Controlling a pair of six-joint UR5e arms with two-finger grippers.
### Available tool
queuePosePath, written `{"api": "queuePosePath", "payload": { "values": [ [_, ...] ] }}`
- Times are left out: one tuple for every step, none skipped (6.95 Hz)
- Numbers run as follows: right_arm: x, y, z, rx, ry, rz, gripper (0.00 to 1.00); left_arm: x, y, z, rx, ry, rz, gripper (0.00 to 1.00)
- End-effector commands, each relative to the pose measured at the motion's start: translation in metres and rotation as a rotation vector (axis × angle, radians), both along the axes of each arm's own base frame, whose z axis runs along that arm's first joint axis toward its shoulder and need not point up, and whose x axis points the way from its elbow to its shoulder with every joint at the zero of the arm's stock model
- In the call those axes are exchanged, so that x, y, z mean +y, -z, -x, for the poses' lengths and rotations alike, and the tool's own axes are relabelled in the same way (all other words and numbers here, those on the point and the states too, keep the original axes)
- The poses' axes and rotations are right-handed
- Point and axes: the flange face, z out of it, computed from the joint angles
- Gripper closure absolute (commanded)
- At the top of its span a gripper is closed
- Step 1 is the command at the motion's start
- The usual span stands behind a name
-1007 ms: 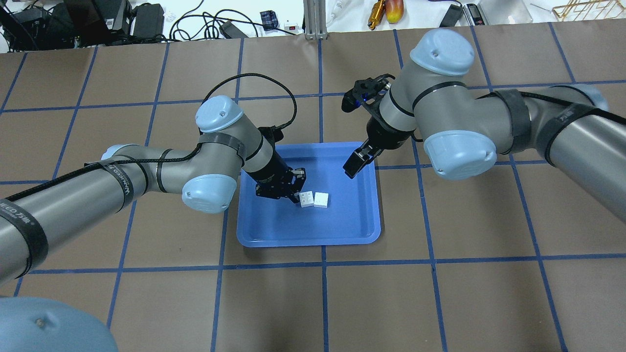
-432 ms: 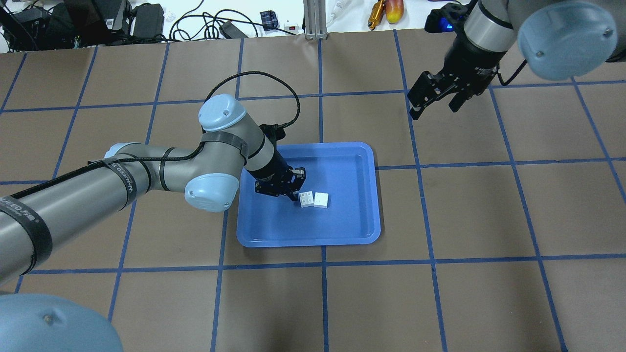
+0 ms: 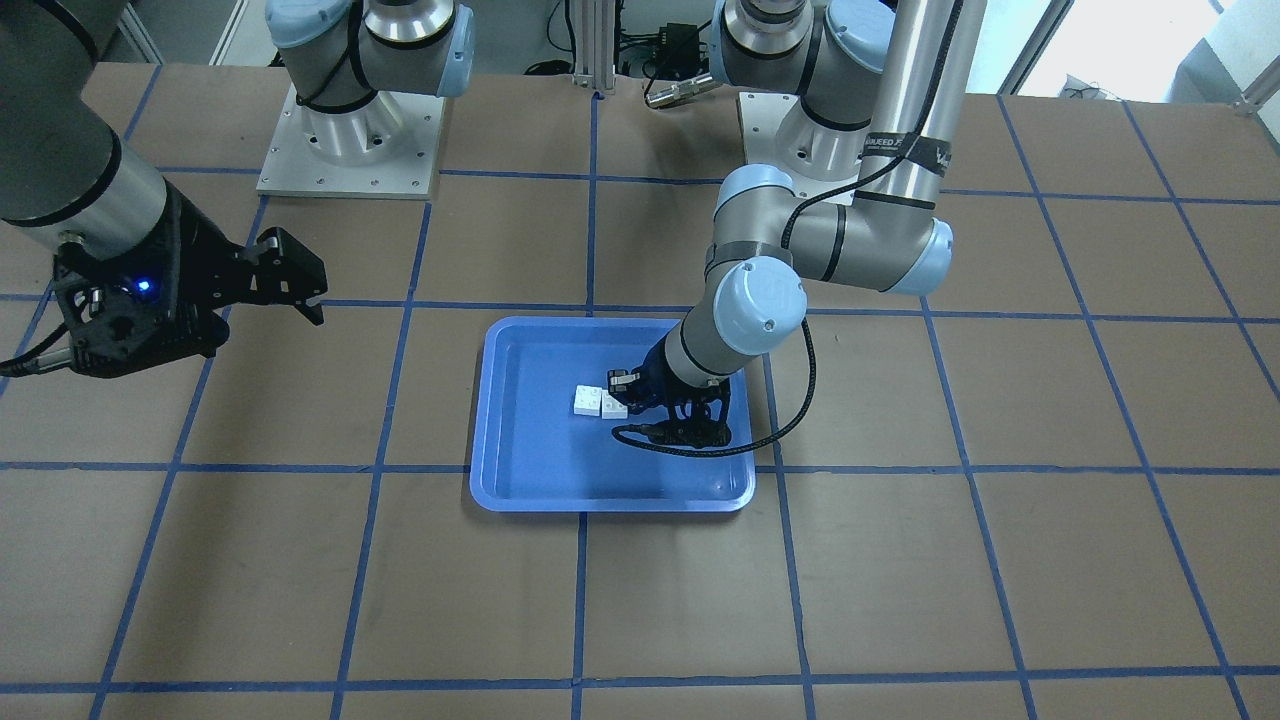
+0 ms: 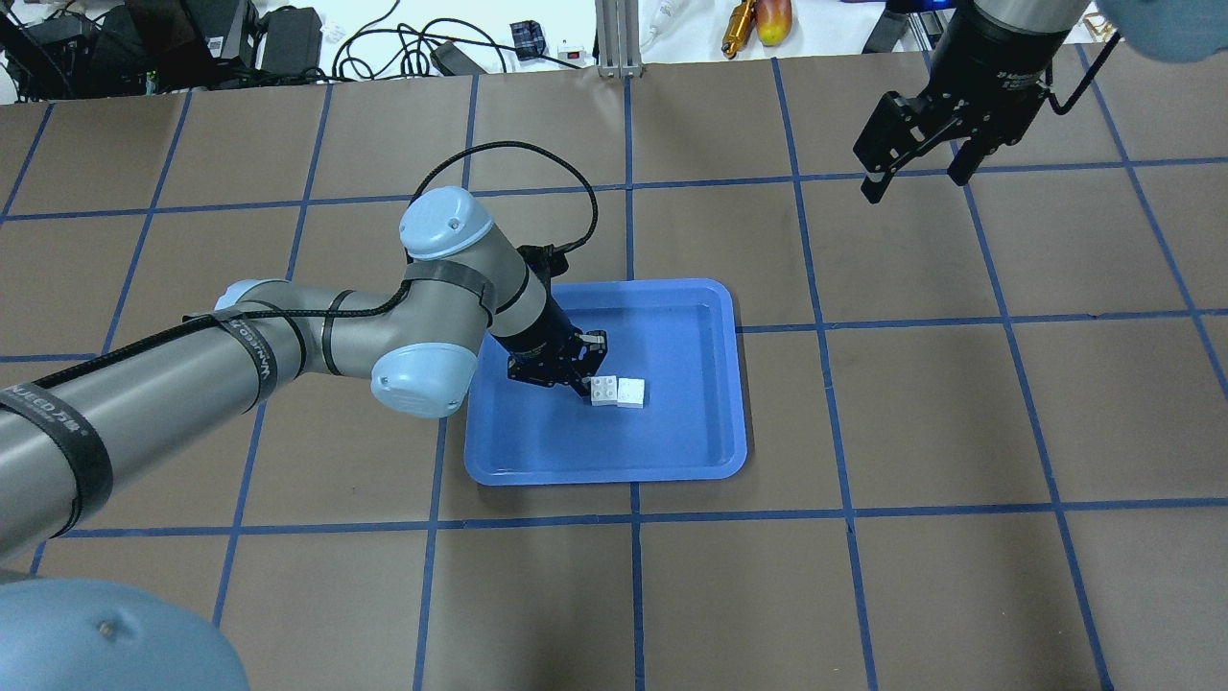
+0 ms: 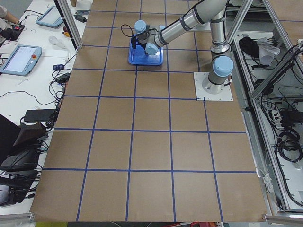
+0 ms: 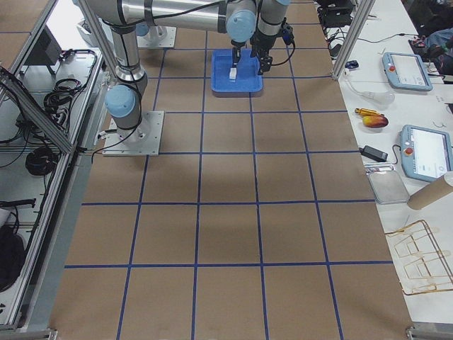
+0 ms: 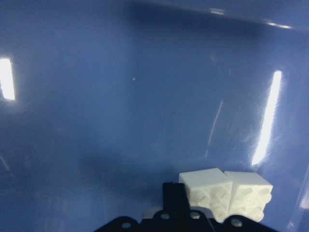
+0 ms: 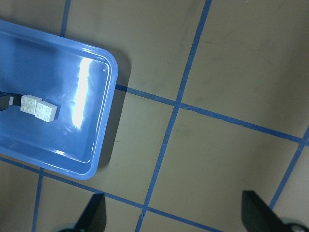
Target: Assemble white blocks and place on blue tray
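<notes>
The two white blocks [image 4: 616,392] lie joined side by side on the floor of the blue tray [image 4: 672,441], near its middle. My left gripper [image 4: 589,367] is down in the tray just left of them and shut, with one finger beside the left block. In the left wrist view the blocks [image 7: 224,191] sit at the bottom right, next to a black finger [image 7: 173,195]. My right gripper [image 4: 911,178] is open and empty, high over the table to the right of the tray. Its wrist view shows the blocks [image 8: 38,107] in the tray [image 8: 72,150].
The table is brown paper with a blue tape grid [image 4: 633,513]. Cables, black boxes and tools [image 4: 758,24] lie along the far edge beyond the table. The left arm's black cable [image 4: 537,158] loops above the tray's back edge.
My right arm has swung away from over the tray's back right corner to the right. My left arm has shifted slightly right. The blocks have not moved.
</notes>
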Motion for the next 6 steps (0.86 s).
{"api": "queuePosePath", "payload": {
  "values": [
    [0.001, -0.018, 0.007, 0.037, 0.232, -0.031, 0.00, 0.003, 0.001, 0.006, 0.000, 0.009, -0.001, 1.00],
    [0.003, -0.021, 0.007, 0.041, 0.255, -0.034, 0.00, 0.003, 0.000, 0.008, 0.000, 0.011, 0.002, 1.00],
    [0.008, -0.022, 0.007, 0.071, 0.325, -0.053, 0.00, 0.005, 0.000, 0.011, 0.000, 0.014, 0.001, 1.00],
    [0.012, -0.027, 0.003, 0.089, 0.437, -0.061, 0.00, 0.007, 0.000, 0.014, 0.000, 0.023, 0.001, 1.00],
    [0.019, -0.037, 0.004, 0.110, 0.444, -0.044, 0.00, 0.008, -0.001, 0.015, 0.001, 0.028, 0.004, 1.00],
    [0.030, -0.046, 0.012, 0.197, 0.435, -0.027, 0.00, 0.007, -0.002, 0.015, 0.000, 0.031, 0.008, 1.00]
  ]
}}
